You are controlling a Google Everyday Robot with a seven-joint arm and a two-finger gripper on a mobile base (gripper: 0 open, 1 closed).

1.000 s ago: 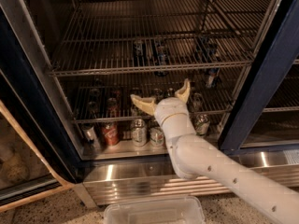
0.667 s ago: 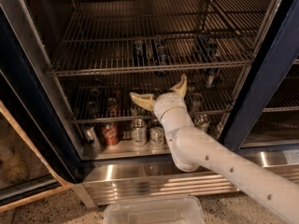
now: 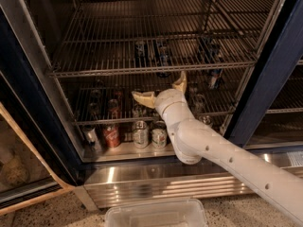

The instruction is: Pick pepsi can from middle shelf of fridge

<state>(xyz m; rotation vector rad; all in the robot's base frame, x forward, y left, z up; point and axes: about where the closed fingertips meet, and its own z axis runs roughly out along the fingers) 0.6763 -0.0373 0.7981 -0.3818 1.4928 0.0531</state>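
The tool is being held at the open front of the fridge, just beneath the thick front rail of the upper shelf. Its two tan fingers are being kept spread wide apart, and nothing is being gripped between them. One finger is being pointed to the left, the other upward toward the rail. The white arm is being extended from the lower right of the view up to the tool.

The pepsi can is being carried on the middle shelf, set back from the front rail, above and behind the tool and apart from it. A second blue can is being shown just to its left, and a third blue can farther to the right on the same shelf.

Lower down, on the pale floor panel, a red can and two green-and-white cans are being seen standing side by side, left of the arm. The kick plate is being shown below them, and a clear plastic bin is lying at the bottom edge.
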